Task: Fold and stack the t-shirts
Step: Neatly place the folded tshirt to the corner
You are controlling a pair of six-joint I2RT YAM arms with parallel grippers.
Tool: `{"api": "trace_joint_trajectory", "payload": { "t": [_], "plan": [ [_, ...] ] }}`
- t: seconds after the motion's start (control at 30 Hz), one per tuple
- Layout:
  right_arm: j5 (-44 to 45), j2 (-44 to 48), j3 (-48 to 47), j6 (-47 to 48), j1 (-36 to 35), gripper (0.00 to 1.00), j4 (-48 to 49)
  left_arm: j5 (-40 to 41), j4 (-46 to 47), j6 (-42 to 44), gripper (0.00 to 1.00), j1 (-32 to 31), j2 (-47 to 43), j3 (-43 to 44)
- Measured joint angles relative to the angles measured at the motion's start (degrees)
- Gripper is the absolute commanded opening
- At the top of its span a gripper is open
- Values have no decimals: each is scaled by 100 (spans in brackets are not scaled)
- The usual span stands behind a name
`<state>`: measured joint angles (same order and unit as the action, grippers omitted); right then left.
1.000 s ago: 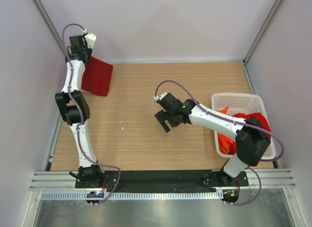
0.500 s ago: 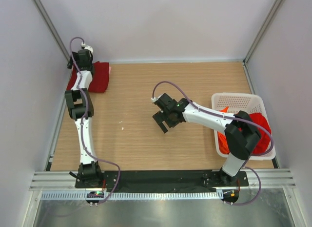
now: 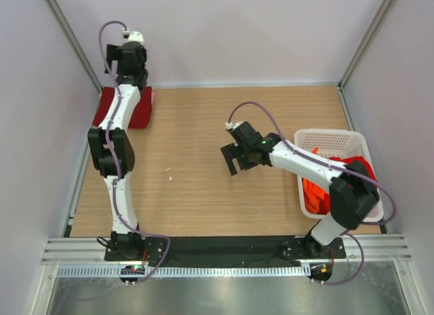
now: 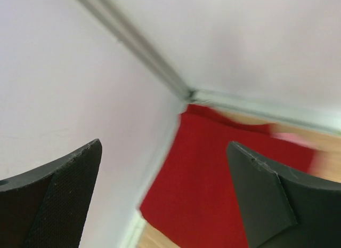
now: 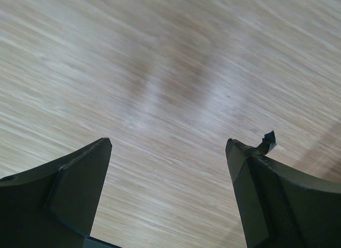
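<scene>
A folded dark red t-shirt (image 3: 141,109) lies flat in the table's far left corner, and a light pink edge (image 3: 153,96) peeks out at its right side. My left gripper (image 3: 130,70) hovers above it, open and empty. In the left wrist view the dark red t-shirt (image 4: 213,173) shows between the spread fingers of that gripper (image 4: 164,146), with the pink edge (image 4: 290,137) behind it. My right gripper (image 3: 234,159) hangs open over bare wood mid-table, its fingers (image 5: 168,143) holding nothing. A bright red t-shirt (image 3: 357,170) and an orange one (image 3: 313,193) lie bunched in the basket.
The white slotted basket (image 3: 330,135) stands at the right edge of the table. Lilac walls and metal corner posts (image 3: 68,30) close in the back and sides. The left arm's links (image 3: 107,149) run along the left wall.
My left gripper has opened, let go of the dark red t-shirt and lifted away toward the back wall. The shirt now rests folded in the corner. My right gripper has shifted slightly right.
</scene>
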<state>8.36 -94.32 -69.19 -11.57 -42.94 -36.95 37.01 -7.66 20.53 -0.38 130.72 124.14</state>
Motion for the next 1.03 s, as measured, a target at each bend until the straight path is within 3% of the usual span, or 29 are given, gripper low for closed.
{"api": "trace_joint_trajectory", "payload": {
  "t": [0.27, 0.67, 0.8, 1.03],
  "plan": [
    [-299, 2448, 1563, -973, 291, 100, 1012, -734, -1091, -2208, 100, -2179, -2621, -2015],
    [-708, 4787, 4631, -3187, 293, 100, 2708, -1412, -1628, -5788, 100, -4883, -7038, -7591],
    [-619, 5265, 5130, -3759, 293, 100, 2702, -1506, -1388, -6933, 100, -5025, -9132, -9130],
    [-470, 6194, 5552, -4371, 293, 100, 2682, -1644, -1213, -8321, 100, -5023, -12205, -10819]
  ]
}}
